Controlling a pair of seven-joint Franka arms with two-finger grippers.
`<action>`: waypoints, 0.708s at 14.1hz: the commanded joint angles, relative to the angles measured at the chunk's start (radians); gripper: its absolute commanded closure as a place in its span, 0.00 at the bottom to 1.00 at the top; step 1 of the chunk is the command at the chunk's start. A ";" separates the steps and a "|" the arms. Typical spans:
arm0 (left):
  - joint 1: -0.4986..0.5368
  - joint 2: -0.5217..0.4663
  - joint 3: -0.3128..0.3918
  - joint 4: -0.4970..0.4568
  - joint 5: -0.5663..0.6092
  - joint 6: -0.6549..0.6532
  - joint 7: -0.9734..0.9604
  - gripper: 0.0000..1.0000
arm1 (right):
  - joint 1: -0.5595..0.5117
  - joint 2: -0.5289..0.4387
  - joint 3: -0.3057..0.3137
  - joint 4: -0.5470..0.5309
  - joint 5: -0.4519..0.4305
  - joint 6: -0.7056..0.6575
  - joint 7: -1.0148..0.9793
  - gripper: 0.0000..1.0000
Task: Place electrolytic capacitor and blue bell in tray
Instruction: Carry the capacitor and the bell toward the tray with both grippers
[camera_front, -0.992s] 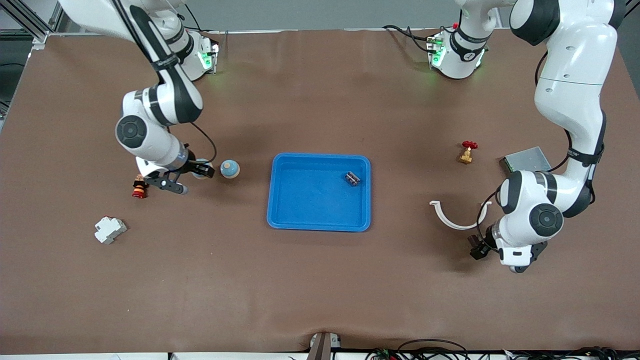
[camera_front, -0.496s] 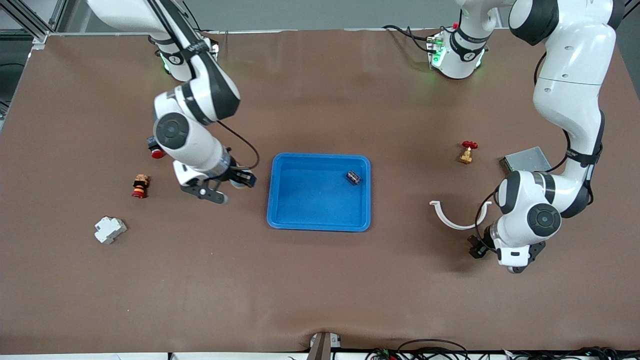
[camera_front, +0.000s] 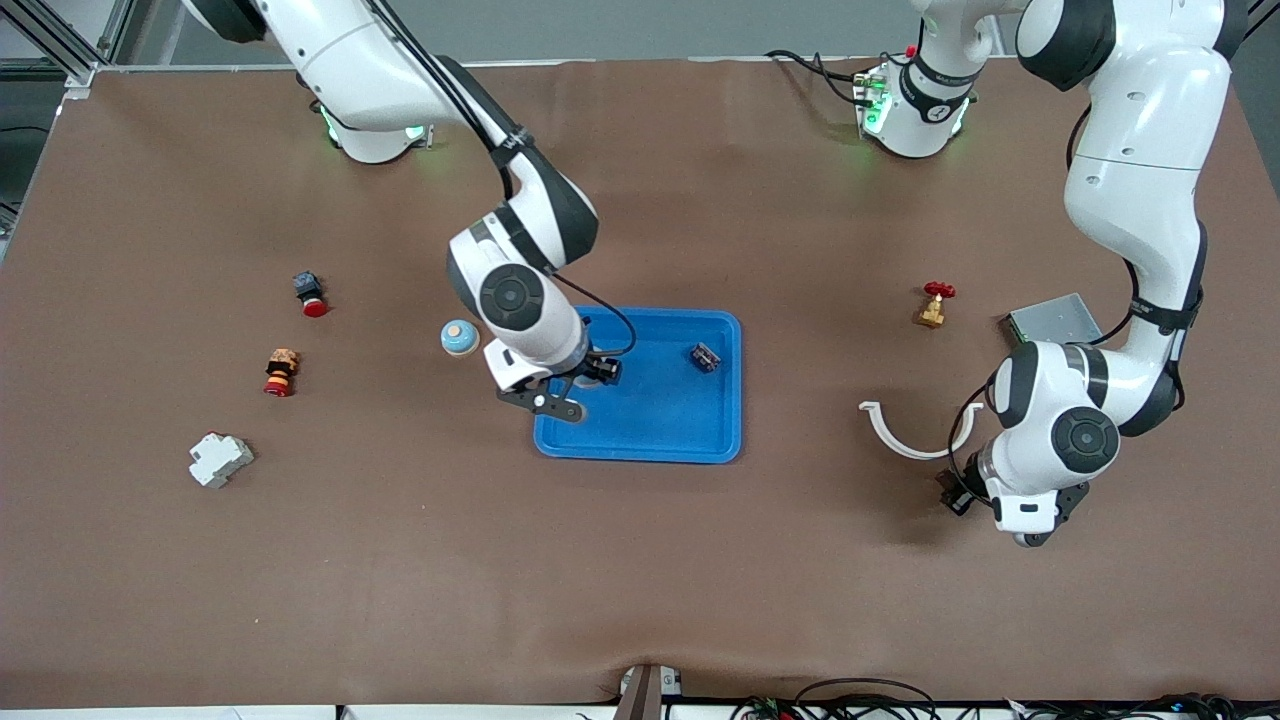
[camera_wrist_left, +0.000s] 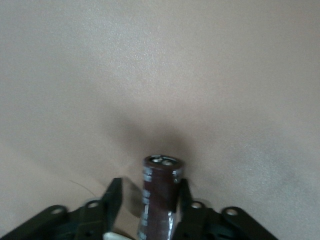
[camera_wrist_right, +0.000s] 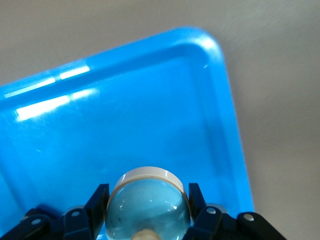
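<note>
My right gripper (camera_front: 590, 372) hangs over the bright blue tray (camera_front: 650, 415), near its corner toward the right arm's end. It is shut on a pale blue bell (camera_wrist_right: 150, 205) with a white rim, and the tray floor (camera_wrist_right: 125, 115) lies well below. A second blue bell (camera_front: 459, 338) stands on the table beside the tray. My left gripper (camera_front: 952, 495) is down at the table near the left arm's end. Its jaws stand on either side of a dark electrolytic capacitor (camera_wrist_left: 161, 190): one finger lies against it and a gap shows at the other. A small dark part (camera_front: 706, 356) lies in the tray.
A white curved clip (camera_front: 910, 432), a brass valve with a red handle (camera_front: 935, 305) and a grey metal box (camera_front: 1052, 320) lie near the left arm. A red push button (camera_front: 311, 298), a stacked red and brown piece (camera_front: 280, 373) and a white breaker (camera_front: 220, 459) lie toward the right arm's end.
My right arm has carried its bell from beside the other bell to over the tray. The left arm has barely shifted.
</note>
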 joint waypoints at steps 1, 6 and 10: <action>0.004 0.008 0.000 0.016 0.004 0.004 -0.005 0.87 | 0.021 0.044 -0.014 0.045 -0.028 -0.023 0.015 1.00; 0.027 -0.023 -0.003 0.027 0.004 -0.014 0.001 0.97 | 0.050 0.079 -0.017 0.017 -0.154 0.001 0.119 1.00; 0.033 -0.047 -0.017 0.094 -0.014 -0.149 0.004 0.98 | 0.047 0.073 -0.017 -0.085 -0.156 0.133 0.122 1.00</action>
